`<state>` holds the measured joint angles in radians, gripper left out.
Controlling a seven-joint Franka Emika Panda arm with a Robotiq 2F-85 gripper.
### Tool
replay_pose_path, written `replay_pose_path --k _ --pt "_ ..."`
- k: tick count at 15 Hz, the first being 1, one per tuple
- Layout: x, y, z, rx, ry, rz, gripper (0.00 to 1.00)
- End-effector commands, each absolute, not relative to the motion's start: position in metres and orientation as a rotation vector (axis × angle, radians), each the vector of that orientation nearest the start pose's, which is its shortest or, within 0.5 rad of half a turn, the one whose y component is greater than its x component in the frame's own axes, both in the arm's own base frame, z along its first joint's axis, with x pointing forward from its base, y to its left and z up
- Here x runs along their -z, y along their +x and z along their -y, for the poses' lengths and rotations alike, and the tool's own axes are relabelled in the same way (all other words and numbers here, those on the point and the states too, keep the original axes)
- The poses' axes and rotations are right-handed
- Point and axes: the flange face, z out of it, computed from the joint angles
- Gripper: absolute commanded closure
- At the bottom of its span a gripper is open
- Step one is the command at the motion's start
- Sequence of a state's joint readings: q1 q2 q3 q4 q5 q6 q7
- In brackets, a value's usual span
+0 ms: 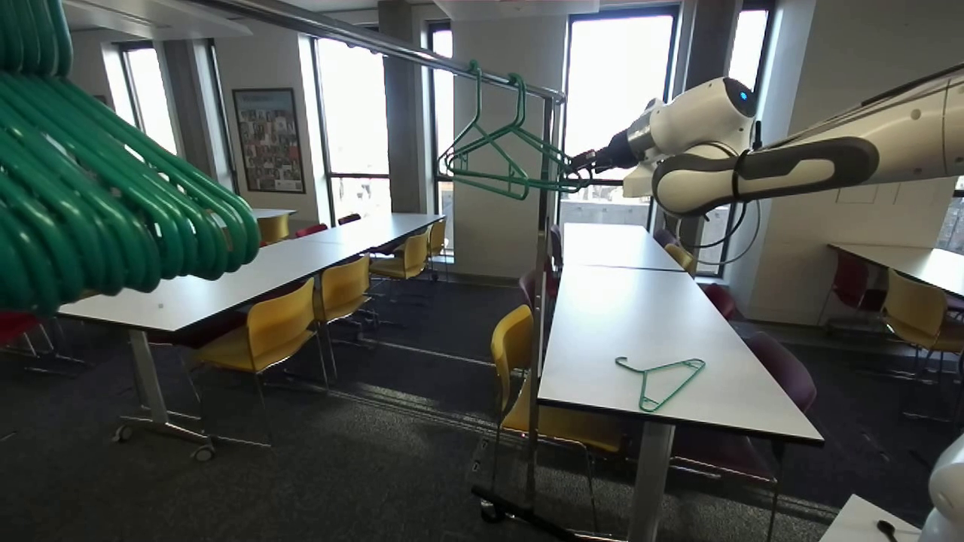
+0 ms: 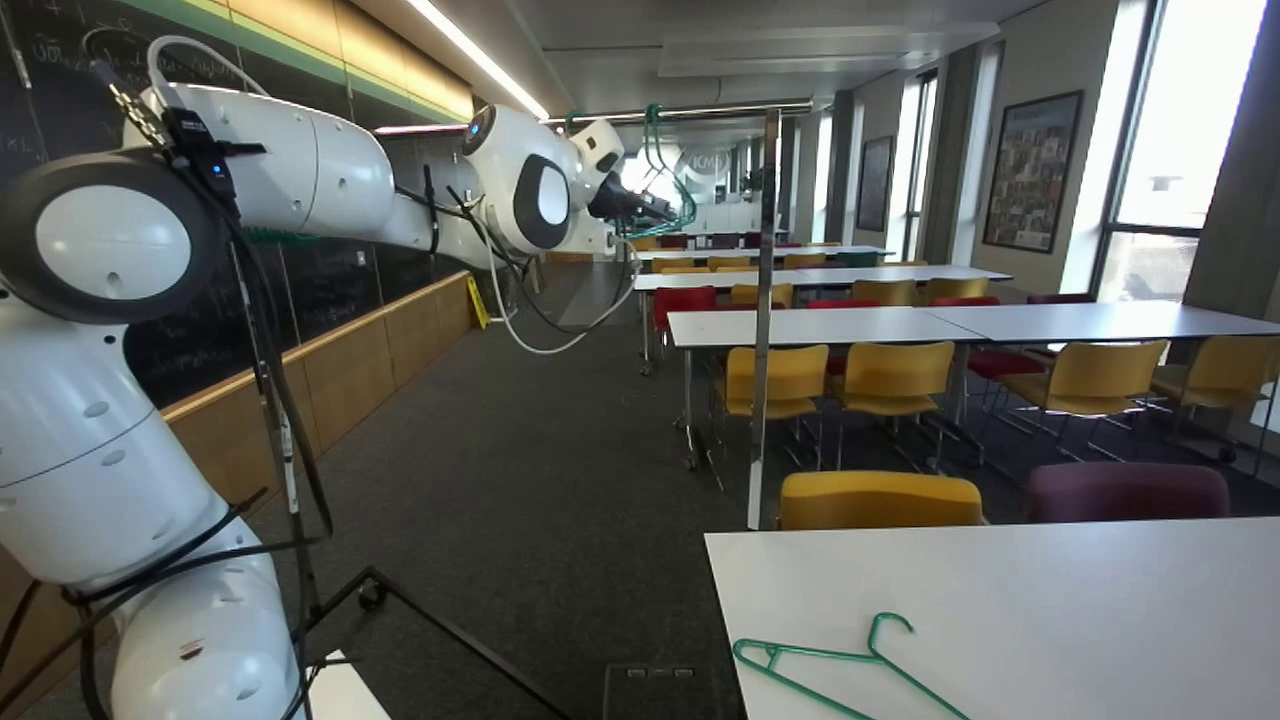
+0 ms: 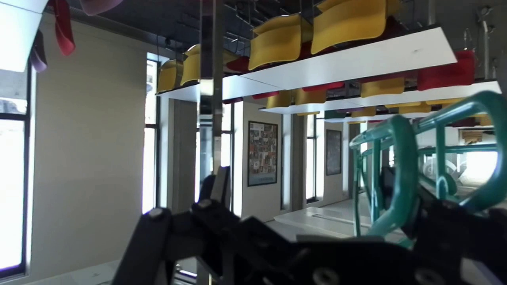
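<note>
My gripper is open, its two dark fingers spread wide apart. The rounded end of a green hanger sits close to the right-hand finger in the wrist view and partly covers it; whether they touch I cannot tell. Behind it appears the loop of a further green hanger. In an exterior view the gripper is at the right-hand corner of the green hangers hanging on the rail. It shows beside these hangers in an exterior view as well. Another green hanger lies flat on the white table.
A metal rail carries the hangers, with an upright post at its end. A dense bunch of green hangers fills the left foreground in an exterior view. Yellow chairs stand beside the table; cables droop below the arm.
</note>
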<state>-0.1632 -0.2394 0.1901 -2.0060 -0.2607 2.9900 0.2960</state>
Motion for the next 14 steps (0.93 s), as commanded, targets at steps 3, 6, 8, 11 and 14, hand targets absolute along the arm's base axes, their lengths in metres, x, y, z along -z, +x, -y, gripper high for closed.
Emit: replay_pose_path --k 3,6,8,11,14 --pt "-0.728 0.533 0.009 1.946 -2.641 -0.158 0.0" --pt "-0.726 0.533 0.019 1.952 -2.663 -0.174 0.0" --pt "-0.725 0.534 0.02 1.95 -2.668 -0.172 0.0" --pt "-0.724 0.535 0.016 1.942 -2.669 -0.16 0.0" --pt "-0.721 0.534 0.008 1.935 -2.665 -0.129 0.0"
